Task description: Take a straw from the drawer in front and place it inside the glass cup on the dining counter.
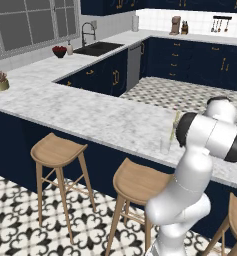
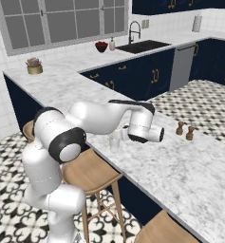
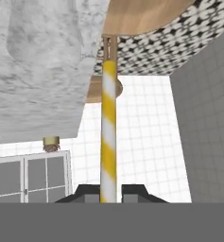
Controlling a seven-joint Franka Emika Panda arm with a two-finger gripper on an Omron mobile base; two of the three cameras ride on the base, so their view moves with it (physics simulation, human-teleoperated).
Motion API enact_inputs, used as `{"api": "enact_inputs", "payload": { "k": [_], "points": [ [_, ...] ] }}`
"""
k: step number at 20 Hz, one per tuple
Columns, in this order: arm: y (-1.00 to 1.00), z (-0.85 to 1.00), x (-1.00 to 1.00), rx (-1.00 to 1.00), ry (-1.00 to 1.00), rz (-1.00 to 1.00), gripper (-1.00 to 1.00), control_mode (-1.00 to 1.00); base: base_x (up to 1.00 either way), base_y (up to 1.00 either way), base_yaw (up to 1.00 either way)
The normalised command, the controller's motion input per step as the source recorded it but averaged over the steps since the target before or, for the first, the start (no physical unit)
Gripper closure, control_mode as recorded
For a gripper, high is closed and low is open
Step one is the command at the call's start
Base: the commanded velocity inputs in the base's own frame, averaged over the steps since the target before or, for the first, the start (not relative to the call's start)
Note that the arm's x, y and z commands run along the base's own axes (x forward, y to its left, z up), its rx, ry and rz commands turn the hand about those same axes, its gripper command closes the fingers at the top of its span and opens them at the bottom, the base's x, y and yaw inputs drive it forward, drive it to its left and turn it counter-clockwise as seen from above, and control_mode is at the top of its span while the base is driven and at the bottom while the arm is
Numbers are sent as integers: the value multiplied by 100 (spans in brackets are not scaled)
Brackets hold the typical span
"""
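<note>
Gripper (image 3: pixel 108 193) closed on the straw (image 3: pixel 108 137), finger tips pinching its near end; yellow-and-white striped tube running straight out ahead of the hand. Hand turned on its side over the dining counter (image 2: pixel 180 166), at the end of the folded white arm.

Glass cup (image 2: pixel 115 142) standing on the marble just beside the hand, near the counter's stool-side edge; in the hand view, a faint clear outline (image 3: pixel 42 38) off to one side of the straw, not in line with it. Straw's far end past the counter edge as seen from the hand; whether any part touches the cup cannot be told. From the left base view, a thin pale stick (image 1: pixel 173 129) rising at a slant above the cup (image 1: pixel 165 145), close by the arm's elbow.

Judged progress: fetching done, straw in hand and brought to the cup. Left to do: line the tube up over the rim, lower it in, release.

Further out: wooden stools (image 2: pixel 90 173) below the counter edge.
</note>
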Motion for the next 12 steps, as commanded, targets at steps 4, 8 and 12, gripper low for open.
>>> {"api": "enact_inputs", "payload": {
  "k": [4, 8, 12],
  "points": [
    [-10, -9, 9, 0, 1, 0, 100, -100, 0, 0, 0],
    [2, -27, 27, 0, -6, 0, 100, -100, 0, 0, 0],
    [1, -7, 26, 0, -2, 0, 100, -100, 0, 0, 0]
  ]
}}
